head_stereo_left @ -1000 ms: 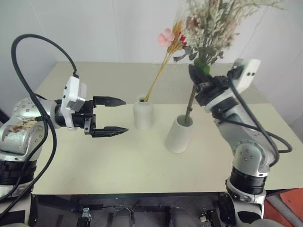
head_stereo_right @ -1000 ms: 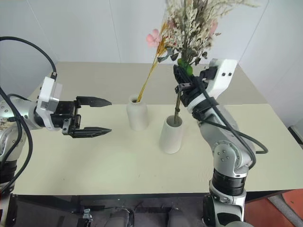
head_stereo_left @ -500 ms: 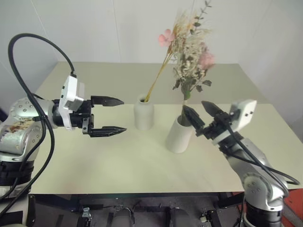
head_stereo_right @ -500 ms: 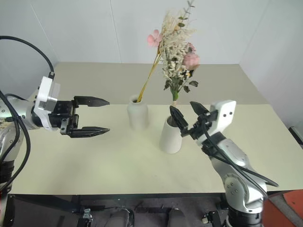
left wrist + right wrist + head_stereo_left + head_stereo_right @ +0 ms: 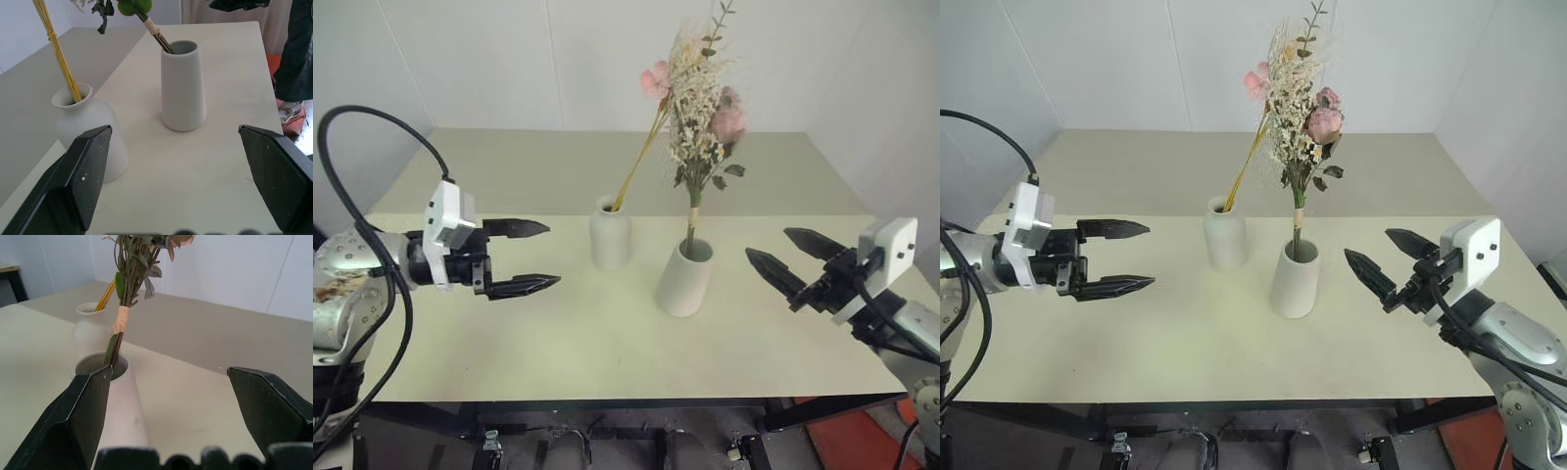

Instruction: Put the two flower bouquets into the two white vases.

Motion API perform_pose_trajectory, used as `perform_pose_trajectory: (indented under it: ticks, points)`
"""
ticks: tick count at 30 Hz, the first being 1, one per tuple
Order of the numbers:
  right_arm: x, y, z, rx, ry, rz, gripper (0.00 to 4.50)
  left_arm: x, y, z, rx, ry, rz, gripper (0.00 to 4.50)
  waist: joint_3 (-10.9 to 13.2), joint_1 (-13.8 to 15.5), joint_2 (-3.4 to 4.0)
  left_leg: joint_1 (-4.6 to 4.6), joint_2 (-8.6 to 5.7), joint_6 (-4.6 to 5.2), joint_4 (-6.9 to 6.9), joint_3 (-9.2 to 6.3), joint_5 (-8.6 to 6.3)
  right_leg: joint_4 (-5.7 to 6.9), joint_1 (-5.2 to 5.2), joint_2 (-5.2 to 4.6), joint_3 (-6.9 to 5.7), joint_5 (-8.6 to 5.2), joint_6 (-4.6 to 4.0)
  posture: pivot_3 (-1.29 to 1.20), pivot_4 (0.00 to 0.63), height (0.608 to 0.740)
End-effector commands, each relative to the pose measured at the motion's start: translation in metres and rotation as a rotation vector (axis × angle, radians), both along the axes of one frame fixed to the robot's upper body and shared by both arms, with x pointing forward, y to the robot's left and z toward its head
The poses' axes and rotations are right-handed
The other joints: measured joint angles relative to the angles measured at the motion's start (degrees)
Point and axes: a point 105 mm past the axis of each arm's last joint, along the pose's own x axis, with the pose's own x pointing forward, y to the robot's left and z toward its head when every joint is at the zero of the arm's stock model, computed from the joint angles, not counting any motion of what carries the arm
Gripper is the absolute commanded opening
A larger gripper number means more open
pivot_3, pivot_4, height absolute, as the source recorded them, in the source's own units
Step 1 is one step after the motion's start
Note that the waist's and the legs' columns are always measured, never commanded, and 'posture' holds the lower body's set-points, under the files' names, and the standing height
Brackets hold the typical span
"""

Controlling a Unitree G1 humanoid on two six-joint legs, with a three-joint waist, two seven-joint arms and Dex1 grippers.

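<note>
Vases stand mid-worktop [image 5: 509, 333], bottle vase [image 5: 610, 235] holding the yellow stems [image 5: 641, 157], cylinder vase [image 5: 684, 277] at its 4 o'clock holding the cream spray [image 5: 697, 108], white walls behind, left claw [image 5: 534, 256] and right claw [image 5: 785, 257] wide apart, empty.

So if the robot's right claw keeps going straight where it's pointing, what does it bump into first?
Probably the wide-mouthed vase holding the cream-and-green bouquet. The open right gripper points toward it, with bare table between. Depth is hard to judge, so it might slip just past.
</note>
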Motion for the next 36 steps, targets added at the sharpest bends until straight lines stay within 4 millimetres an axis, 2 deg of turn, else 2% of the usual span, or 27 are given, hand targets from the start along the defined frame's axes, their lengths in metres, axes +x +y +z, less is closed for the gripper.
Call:
perform_pose_trajectory:
  ticks: [1,5,10,13,16,19,26,31,36]
  points:
    - [-0.003,0.015,0.013,-0.005,-0.037,0.085,4.47,-0.004,0.001,0.007,0.024,-0.045,0.019,4.50,0.0,0.0,0.00,0.00,0.00,0.00,0.00,0.00,0.00,0.00,0.00,0.00,0.00,0.00,0.00,0.00,0.150,0.740]
    - [-0.004,0.018,0.010,-0.021,-0.021,0.109,4.47,0.000,0.002,0.008,0.026,-0.052,0.054,4.50,0.0,0.3,0.00,-0.01,0.00,0.00,0.00,0.00,0.00,0.00,0.00,0.00,-0.01,0.00,0.00,0.00,0.150,0.740]
    - [0.000,0.022,0.016,-0.012,-0.019,0.137,4.47,0.040,-0.006,0.014,0.014,-0.073,0.215,4.50,0.0,1.2,-0.01,-0.01,-0.02,0.00,0.03,0.00,0.00,-0.02,0.05,-0.02,-0.04,0.01,0.04,0.00,0.150,0.740]
    - [0.004,0.026,0.017,-0.008,-0.018,0.153,4.47,0.068,-0.029,0.025,-0.024,-0.086,0.232,4.50,0.0,1.6,-0.03,0.04,-0.04,0.00,0.04,-0.01,0.00,-0.02,0.13,-0.01,-0.04,0.20,0.34,0.00,0.150,0.740]
    - [0.008,0.027,0.018,-0.008,-0.023,0.150,4.47,0.087,-0.056,0.042,-0.082,-0.108,0.186,4.50,0.0,1.7,-0.05,-0.08,-0.07,0.00,0.14,-0.04,0.01,-0.06,0.10,0.01,-0.06,0.22,0.38,0.00,0.150,0.740]
    - [0.007,0.027,0.022,0.005,-0.043,0.143,4.47,0.113,-0.080,0.051,-0.095,-0.131,0.225,4.50,0.0,1.4,-0.05,-0.20,-0.10,0.01,0.12,-0.04,0.00,-0.13,0.05,-0.01,-0.03,0.29,0.28,0.00,0.150,0.740]
    - [0.001,0.027,0.024,0.030,-0.068,0.102,4.47,0.156,-0.125,0.051,-0.086,-0.117,0.298,4.50,0.0,1.4,-0.07,-0.20,-0.13,0.02,0.13,-0.06,0.00,-0.11,0.04,0.00,-0.03,0.21,0.47,0.00,0.150,0.740]
    - [-0.002,0.025,0.027,0.046,-0.090,0.067,4.47,0.167,-0.147,0.044,-0.067,-0.086,0.272,4.50,0.0,1.1,-0.08,-0.20,-0.15,0.02,0.13,-0.05,0.00,-0.11,0.02,-0.01,0.01,0.23,0.50,0.00,0.150,0.740]
    - [-0.004,0.021,0.028,0.066,-0.100,0.032,4.47,0.158,-0.154,0.045,-0.122,-0.028,0.148,4.50,0.0,1.0,-0.08,-0.23,-0.15,0.02,0.12,-0.05,0.00,-0.11,0.00,-0.02,0.00,0.23,0.50,0.00,0.150,0.740]
